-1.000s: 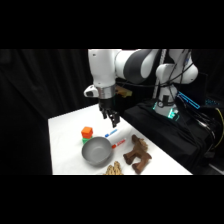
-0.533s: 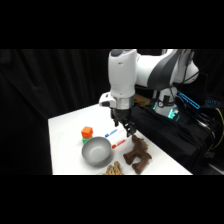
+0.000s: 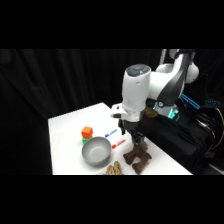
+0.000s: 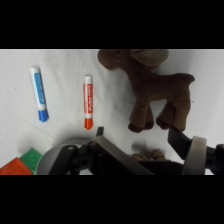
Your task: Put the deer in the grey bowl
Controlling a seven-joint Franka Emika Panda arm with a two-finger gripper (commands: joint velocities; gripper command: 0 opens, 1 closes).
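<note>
The deer (image 4: 150, 82) lies on its side on the table (image 3: 67, 127) near the grey bowl (image 3: 96, 151), looking soft and light, so the gripper (image 4: 137, 137), fingers spread wide, should squeeze its fat middle.

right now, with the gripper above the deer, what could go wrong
The deer lies on its side, so the open gripper may pinch only its legs and lose it during the lift. The red marker lies close beside it and might get nudged. The tan ribbed object beside the grey bowl could be knocked in transit.
</note>
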